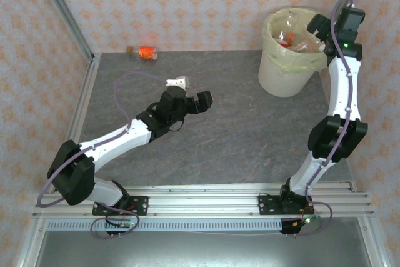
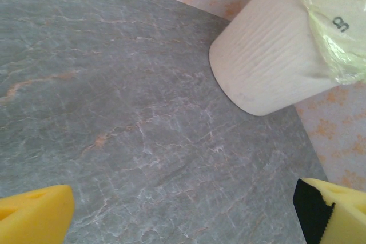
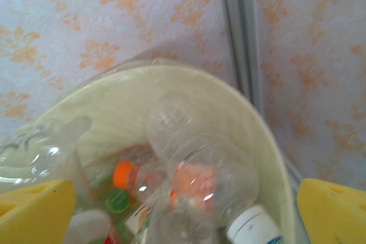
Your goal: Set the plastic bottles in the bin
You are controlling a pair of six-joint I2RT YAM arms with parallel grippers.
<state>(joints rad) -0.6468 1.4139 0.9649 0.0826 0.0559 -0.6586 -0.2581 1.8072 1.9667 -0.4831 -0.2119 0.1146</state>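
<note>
The bin [image 1: 284, 73], a cream bucket with a yellowish bag, stands at the back right of the table. My right gripper [image 1: 319, 32] hangs open over its right rim, with nothing between its yellow fingertips [image 3: 334, 212]. Below that gripper [image 3: 183, 218], inside the bin [image 3: 251, 124], lie several plastic bottles: a clear one with a white cap [image 3: 200, 158] on top and an orange-capped one [image 3: 123, 174] beneath. One orange-labelled bottle [image 1: 147, 52] lies by the back wall. My left gripper [image 1: 192, 93] is open above the table's middle. It [image 2: 183, 221] is empty and faces the bin [image 2: 269, 61].
The grey stone-patterned table [image 1: 237, 129] is fenced by an aluminium frame post [image 1: 65, 14] at the left and patterned walls behind. The bin sits close to the right wall. Bare tabletop [image 2: 143, 112] lies between my left gripper and the bin.
</note>
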